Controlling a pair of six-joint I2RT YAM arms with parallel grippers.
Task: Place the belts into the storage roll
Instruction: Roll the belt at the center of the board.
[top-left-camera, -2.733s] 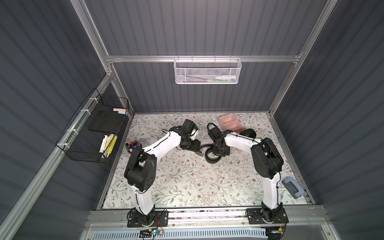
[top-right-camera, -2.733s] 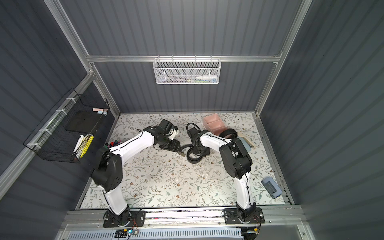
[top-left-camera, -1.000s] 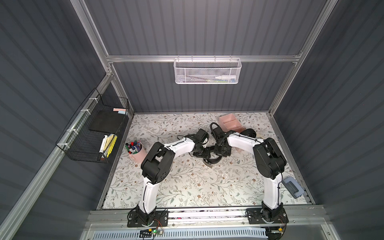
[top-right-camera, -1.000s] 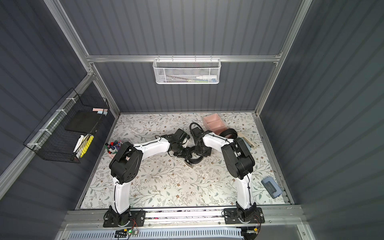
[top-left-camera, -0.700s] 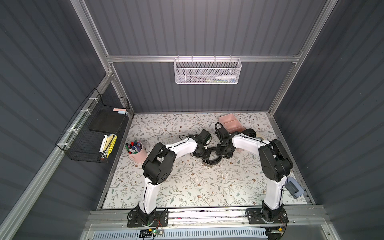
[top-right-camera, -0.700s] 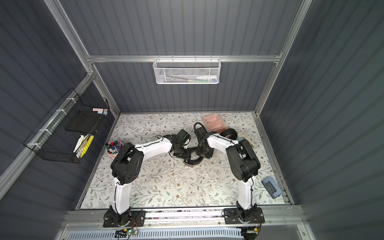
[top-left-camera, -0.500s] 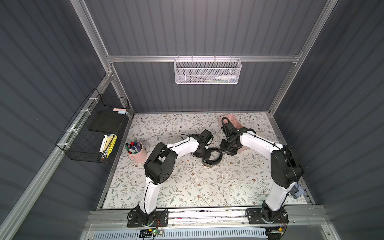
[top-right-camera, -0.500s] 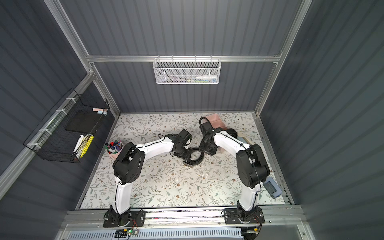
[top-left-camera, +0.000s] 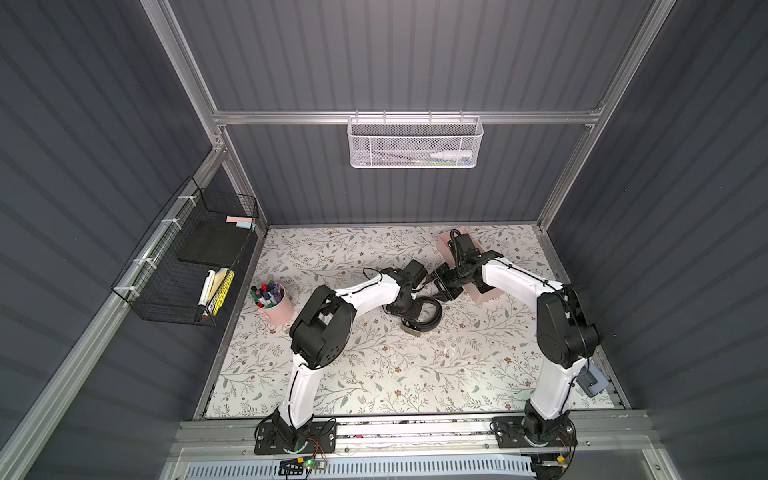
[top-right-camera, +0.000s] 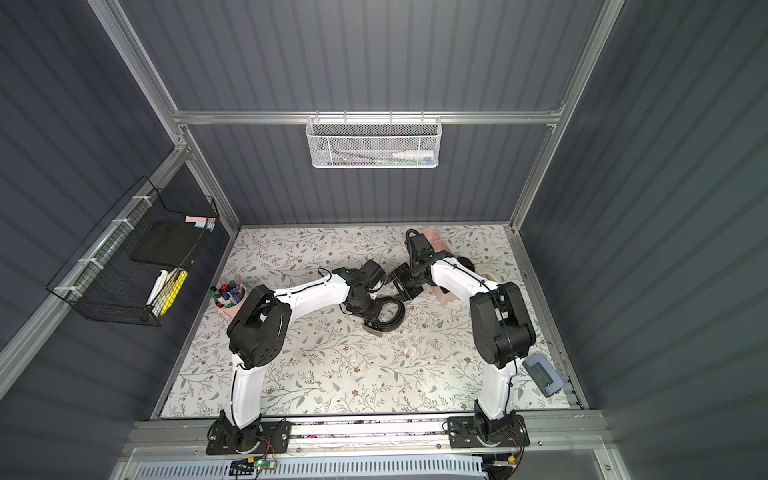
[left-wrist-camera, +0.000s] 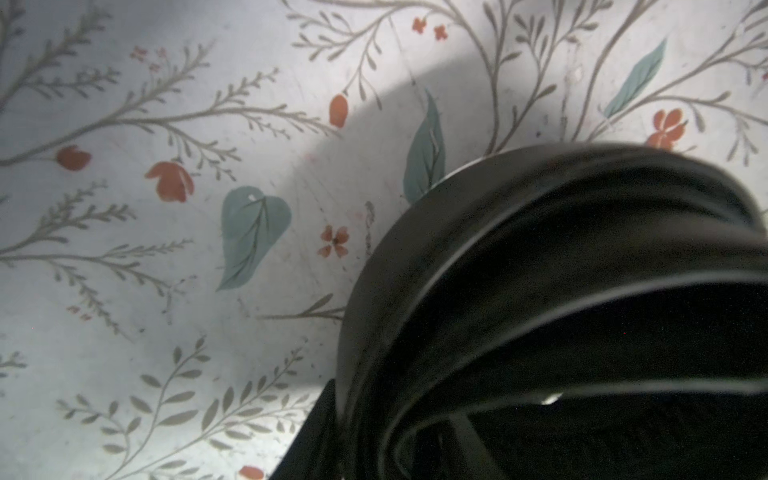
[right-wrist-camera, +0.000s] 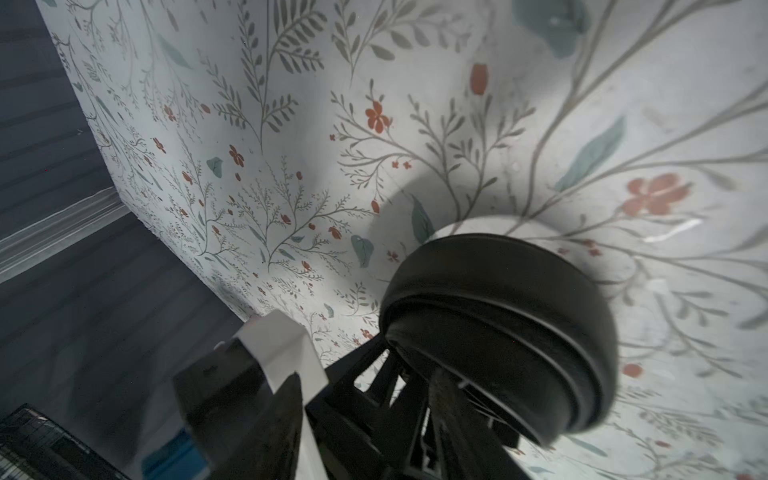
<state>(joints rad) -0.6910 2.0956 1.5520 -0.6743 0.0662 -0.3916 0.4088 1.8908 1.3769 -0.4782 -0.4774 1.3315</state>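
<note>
One belt (top-left-camera: 428, 312) (top-right-camera: 390, 314) lies as a black coil on the floral mat, its buckle (top-left-camera: 413, 330) at the near side. My left gripper (top-left-camera: 409, 319) (top-right-camera: 371, 316) is shut on the coil's wall. The left wrist view shows one finger (left-wrist-camera: 309, 436) pressed against the outside of the belt (left-wrist-camera: 540, 291). My right gripper (top-left-camera: 444, 286) (top-right-camera: 403, 286) hangs open just beyond the coil, not touching it. The right wrist view looks down on the belt (right-wrist-camera: 498, 340). The pink storage roll (top-left-camera: 486, 293) (top-right-camera: 441, 296) lies under the right arm, mostly hidden. A dark rounded shape (top-right-camera: 466, 262) shows beside it.
A pink cup of markers (top-left-camera: 274, 305) stands at the mat's left edge. A black wire basket (top-left-camera: 187, 266) hangs on the left wall and a white mesh basket (top-left-camera: 415, 143) on the back wall. A blue-grey box (top-right-camera: 542, 374) lies at the front right.
My right gripper has opened, let go of the belt and drawn back toward the storage roll, its elbow swinging out to the right. The left gripper keeps its hold on the coil.
</note>
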